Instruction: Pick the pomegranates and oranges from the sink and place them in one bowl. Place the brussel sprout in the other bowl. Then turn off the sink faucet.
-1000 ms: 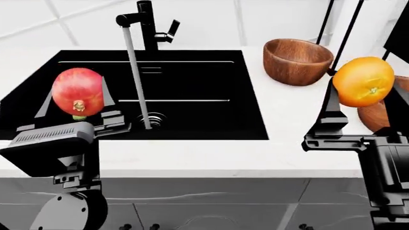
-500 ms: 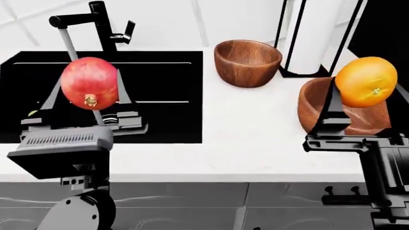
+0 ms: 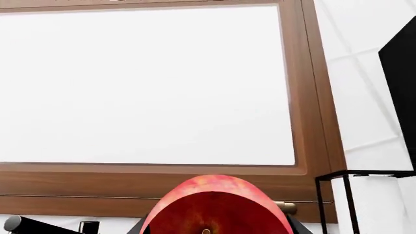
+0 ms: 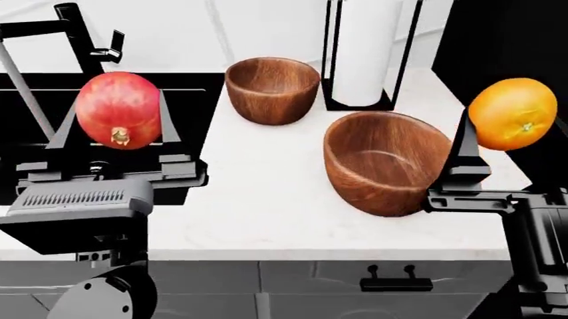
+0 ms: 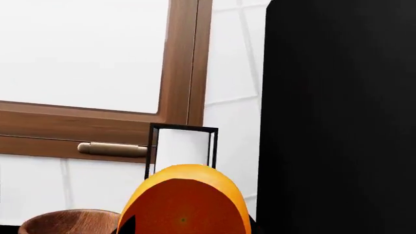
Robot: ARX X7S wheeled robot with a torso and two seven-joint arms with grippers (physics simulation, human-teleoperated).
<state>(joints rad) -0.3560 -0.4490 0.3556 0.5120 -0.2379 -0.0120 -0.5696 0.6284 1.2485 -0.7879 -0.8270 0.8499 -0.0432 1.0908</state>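
My left gripper (image 4: 118,118) is shut on a red pomegranate (image 4: 118,108), held up over the right end of the black sink (image 4: 199,90); the same pomegranate (image 3: 215,207) fills the low edge of the left wrist view. Over at the right, the right gripper (image 4: 515,125) is shut on an orange (image 4: 513,113), just right of the larger wooden bowl (image 4: 388,163). That orange (image 5: 185,202) shows in the right wrist view too. The smaller bowl (image 4: 271,90) stands farther back. The faucet (image 4: 80,36) stands at far left with water running. The brussel sprout is out of view.
A paper towel roll in a black wire holder (image 4: 366,53) stands behind the bowls. A tall black block (image 4: 501,46) rises at the back right. The white counter (image 4: 266,212) runs between sink and bowls. A wood-framed window (image 3: 305,97) is on the wall.
The head view has swung right: the sink and faucet slid to the left edge and both bowls came to the middle. Both grippers still hold their fruit.
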